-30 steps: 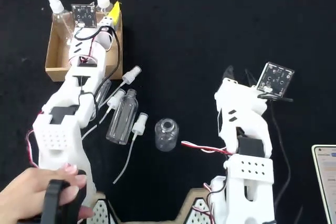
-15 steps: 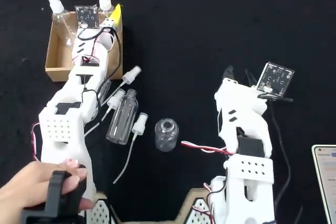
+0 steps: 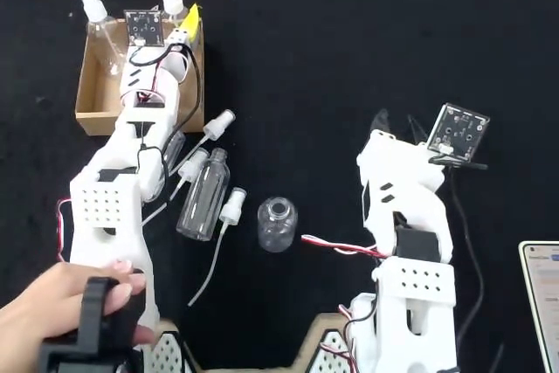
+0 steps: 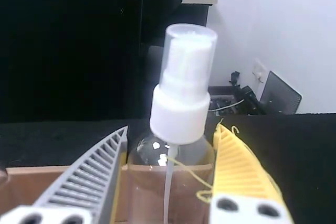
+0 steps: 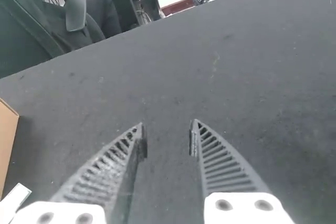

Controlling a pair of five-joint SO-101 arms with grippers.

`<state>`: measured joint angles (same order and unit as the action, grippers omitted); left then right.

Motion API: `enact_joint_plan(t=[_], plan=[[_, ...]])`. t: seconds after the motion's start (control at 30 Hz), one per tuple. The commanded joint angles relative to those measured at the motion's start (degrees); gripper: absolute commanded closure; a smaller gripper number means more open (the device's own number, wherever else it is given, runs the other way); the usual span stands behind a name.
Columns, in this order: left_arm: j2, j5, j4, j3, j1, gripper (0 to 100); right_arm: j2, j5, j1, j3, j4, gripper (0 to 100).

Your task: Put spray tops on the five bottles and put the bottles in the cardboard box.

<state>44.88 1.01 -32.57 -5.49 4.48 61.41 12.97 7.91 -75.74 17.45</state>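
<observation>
The cardboard box [image 3: 92,120] sits at the far left of the table. One bottle with a spray top [image 3: 96,15] stands in its far left corner. My left gripper [image 3: 179,28] is over the box's far right corner, shut on a second spray-topped bottle [image 4: 176,129] that stands upright between the grey and yellow fingers. A topless bottle [image 3: 203,194] lies mid-table and another [image 3: 278,220] stands open beside it. Loose spray tops [image 3: 218,124] [image 3: 231,207] [image 3: 194,163] lie around them. My right gripper [image 3: 397,124] rests open over bare cloth at the right, nothing between its fingers [image 5: 218,156].
A further clear bottle [image 3: 170,150] lies partly hidden under the left arm. A person's hand [image 3: 52,303] grips a handle at the near left corner. A phone [image 3: 541,294] lies at the right edge. Black cloth [image 3: 314,67] stretches between the arms.
The left arm has shifted slightly over the box with its bottle, and the person's hand has moved at the near left. The right arm has stayed still.
</observation>
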Motion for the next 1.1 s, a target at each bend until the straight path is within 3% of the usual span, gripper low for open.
enact_joint_plan(t=[0.0,0.1,0.57,0.83,1.07], plan=[[-0.9,0.2,-1.1,-2.8,0.7,71,1.0,0.2,0.7,0.4,-1.5,86.1],[-0.4,0.2,-1.1,-2.8,0.6,64,1.0,0.2,0.7,0.5,-1.5,86.1],[-3.5,0.1,-1.1,-1.6,1.0,63,1.0,0.2,0.7,0.5,-1.5,86.1],[-15.5,0.1,-1.1,10.0,1.0,64,1.0,0.2,0.7,0.5,-1.5,86.1],[-31.2,0.2,-1.1,28.0,1.1,64,1.0,0.2,0.8,0.5,-1.5,86.1]])
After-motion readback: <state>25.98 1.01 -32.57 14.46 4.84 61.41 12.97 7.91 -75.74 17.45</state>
